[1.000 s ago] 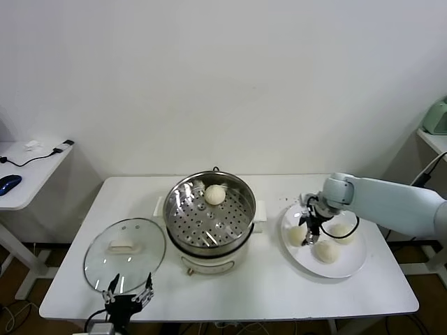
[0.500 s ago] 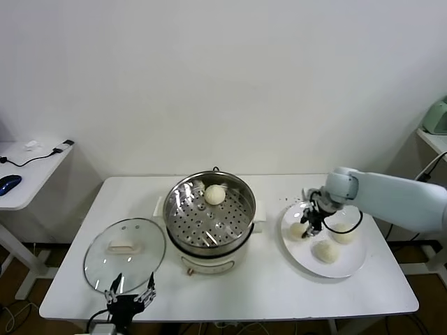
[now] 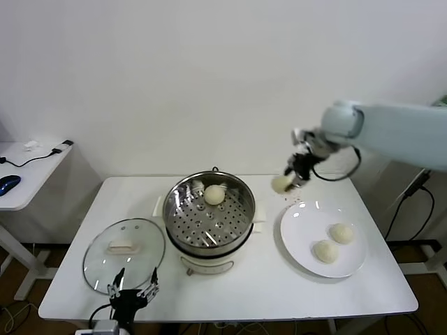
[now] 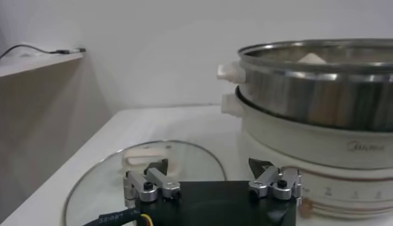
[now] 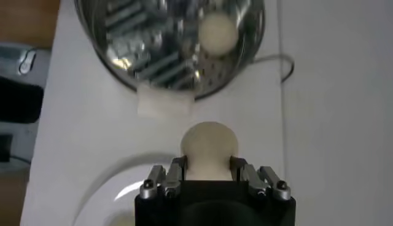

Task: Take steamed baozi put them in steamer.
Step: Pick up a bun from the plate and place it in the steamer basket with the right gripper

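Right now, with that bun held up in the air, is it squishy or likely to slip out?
Probably soft: the bun bulges round beyond the right tool, which pinches only its lower sides. It looks light, since that narrow grip carries it above the table. Its smooth round skin could slip or roll if set down carelessly, like the one resting in the steamer.

Head view looks forward and down over the whole table (image 3: 230, 286). Left wrist view sits low, close beside the steamer (image 4: 319, 92). Right wrist view looks straight down from above; all three share the steamer.
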Motion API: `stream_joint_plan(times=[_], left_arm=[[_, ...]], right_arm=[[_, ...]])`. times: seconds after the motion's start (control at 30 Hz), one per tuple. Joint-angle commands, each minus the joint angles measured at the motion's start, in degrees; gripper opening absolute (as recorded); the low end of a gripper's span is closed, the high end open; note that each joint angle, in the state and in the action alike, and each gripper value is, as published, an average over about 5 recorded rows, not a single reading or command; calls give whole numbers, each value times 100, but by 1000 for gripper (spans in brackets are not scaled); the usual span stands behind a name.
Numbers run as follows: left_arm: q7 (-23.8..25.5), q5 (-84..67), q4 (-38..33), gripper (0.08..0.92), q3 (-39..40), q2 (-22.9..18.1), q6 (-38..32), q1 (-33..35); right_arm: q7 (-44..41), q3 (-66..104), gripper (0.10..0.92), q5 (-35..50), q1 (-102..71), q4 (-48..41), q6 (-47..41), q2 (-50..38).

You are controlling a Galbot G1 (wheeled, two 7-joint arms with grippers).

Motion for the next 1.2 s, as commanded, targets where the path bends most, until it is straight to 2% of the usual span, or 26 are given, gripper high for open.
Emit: stream_joint_plan(times=[0.03, 0.17, 0.33, 0.63, 1.03, 1.2], left_arm=[[7, 12, -57, 823, 57, 4, 25, -35], [1, 0, -63, 823, 47, 0, 19, -60], [-8, 6, -69, 823, 6, -7, -3, -64], [-4, -56, -68, 823, -18, -10, 29, -53], [-11, -86, 6, 823, -9, 13, 40, -84], [-7, -88, 5, 823, -6, 31, 64, -78]], right_arm=[[709, 301, 501, 1857, 980, 877, -618, 1636], [1098, 561, 501, 1977, 360, 660, -847, 2298], [1412, 644, 501, 1638, -549, -141, -1022, 2970], [1701, 782, 501, 788, -1727, -1263, -1227, 3457], [1795, 782, 504, 628, -2055, -1366, -1355, 3483], [1778, 754, 556, 578, -2053, -1349, -1370, 3470]])
